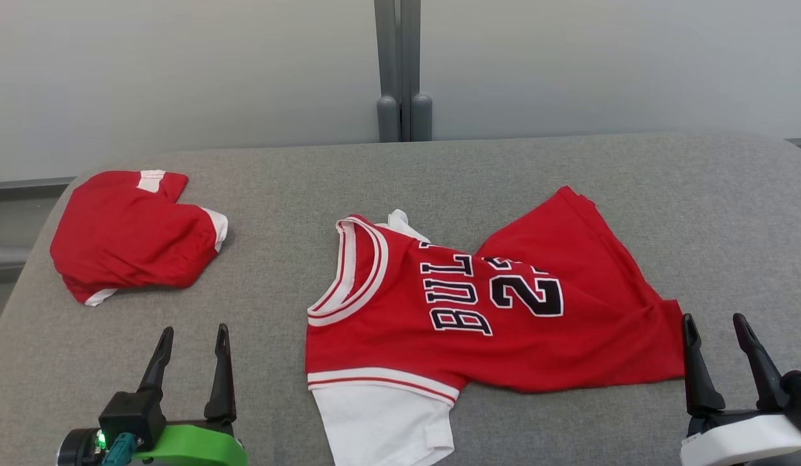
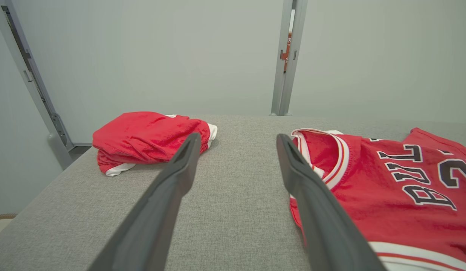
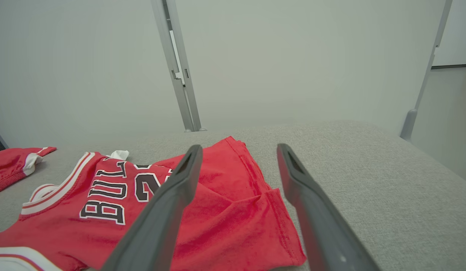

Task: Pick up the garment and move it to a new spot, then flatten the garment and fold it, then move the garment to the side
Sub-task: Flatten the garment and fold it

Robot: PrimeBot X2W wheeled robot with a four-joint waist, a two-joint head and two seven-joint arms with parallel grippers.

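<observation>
Red jersey (image 1: 504,317): lies rumpled at mid-table, black lettering and number facing up, collar toward the left, white cloth showing at the near armhole.
Left gripper (image 1: 194,330): fingers parted, holding nothing, near the collar side but apart from it.
Right gripper (image 1: 714,318): fingers parted, holding nothing, just beside the jersey's hem.
Folded red garment (image 1: 131,236): on the far left of the grey table (image 1: 698,213), well apart from the jersey.

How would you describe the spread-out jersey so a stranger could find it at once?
On the grey table, look midway, toward the right gripper. The red jersey lies spread there; unlike the bundled red garment at left, it shows black lettering and a number.
</observation>
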